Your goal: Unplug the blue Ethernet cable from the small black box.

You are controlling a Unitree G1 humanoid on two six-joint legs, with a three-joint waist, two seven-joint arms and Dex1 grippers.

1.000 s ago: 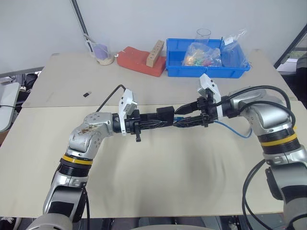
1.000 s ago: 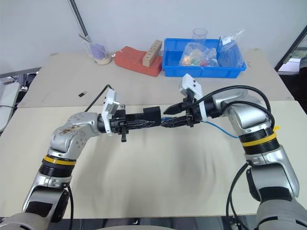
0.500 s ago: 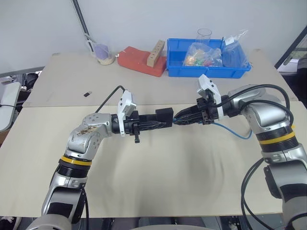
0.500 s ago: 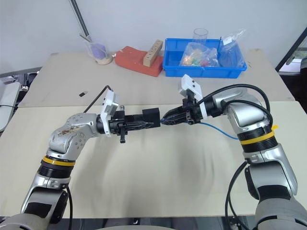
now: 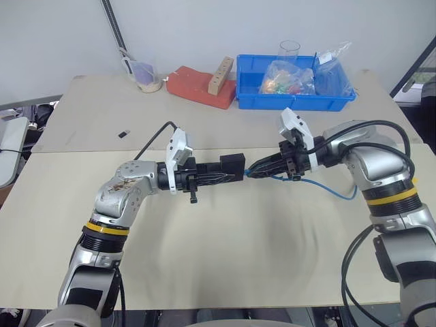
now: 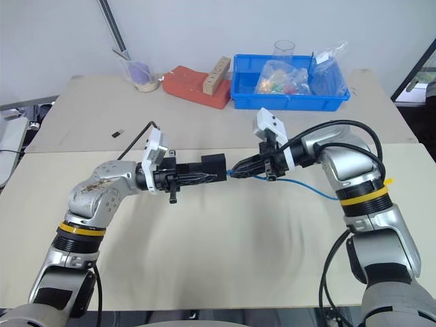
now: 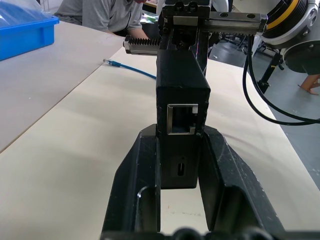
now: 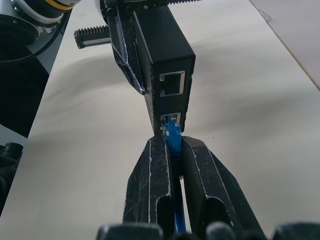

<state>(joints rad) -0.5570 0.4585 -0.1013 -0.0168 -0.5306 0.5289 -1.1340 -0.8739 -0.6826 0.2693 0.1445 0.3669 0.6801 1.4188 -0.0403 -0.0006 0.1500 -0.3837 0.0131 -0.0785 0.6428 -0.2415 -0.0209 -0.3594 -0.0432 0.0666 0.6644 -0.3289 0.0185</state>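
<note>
A: Right hand [image 8: 170,165] first. How is it set?

B: Its two fingers are pinched narrow on the blue Ethernet cable [image 8: 172,135], right at the plug end. In the right wrist view the blue boot is clamped between the pads, with the plug tip seated in the lower port of the small black box [image 8: 162,65]. The upper port is seen vacant.

A: And the left hand [image 7: 179,165]?

B: Clamped on the small black box from both flanks, and the box is held clear above the tabletop [image 5: 225,252], roughly midway between the two arms. In the left wrist view one metal-lined port is seen unoccupied on the face toward that camera.

A: So what stage is judged?

B: Both grips are judged made; the plug is not yet out. What is left is the extraction itself, probably a straight pull along the port axis. Whether the latch tab is depressed cannot be told.

A: The cable beyond the hand?

B: From the plug it is trailed back under the right forearm in a slack loop, hanging clear of the tabletop [image 5: 334,189]. It looks thin, light blue and flexible. A further stretch with a clear plug end is seen over the tabletop in the left wrist view [image 7: 127,68].

A: The box?

B: Matte black, flat, squarish, with sharp edges. No damage noted.
</note>
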